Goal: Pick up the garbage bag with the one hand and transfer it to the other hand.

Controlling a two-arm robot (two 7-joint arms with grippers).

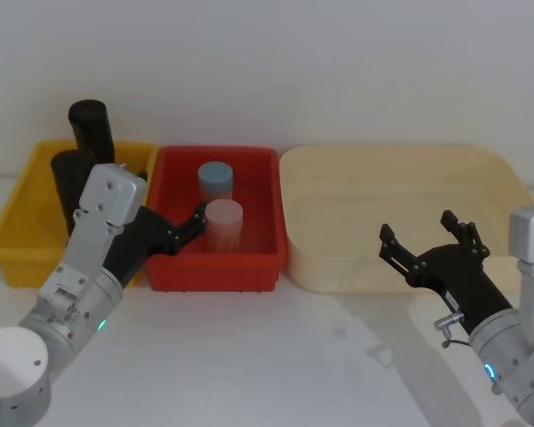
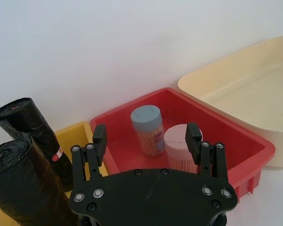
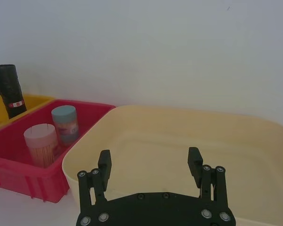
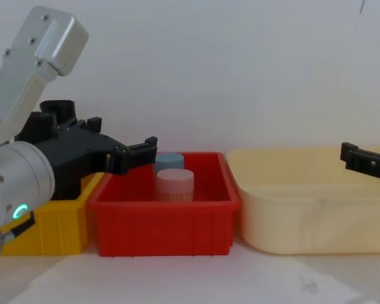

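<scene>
L gripper (image 2: 147, 135) wide open, empty, over red bin's (image 1: 215, 272) left rim | garbage bag (image 2: 23, 183) stands in yellow bin (image 1: 13, 236) just left of red bin | R gripper (image 1: 418, 229) open, empty, well right of red bin | tip: shift L leftward, straddle plain roll mid-body (not red-marked roll (image 2: 26, 120) behind it) | L wrist view tells rolls apart by the mark; head view gives gripper-to-bag offset

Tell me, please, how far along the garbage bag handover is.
Done: nothing yet. The plain garbage bag stands ungripped in the yellow bin. In hand: the left gripper is open, with its fingertips above the red bin. Left: grasp the bag, lift it, and pass it to the right gripper, which is open over the cream tray.
</scene>
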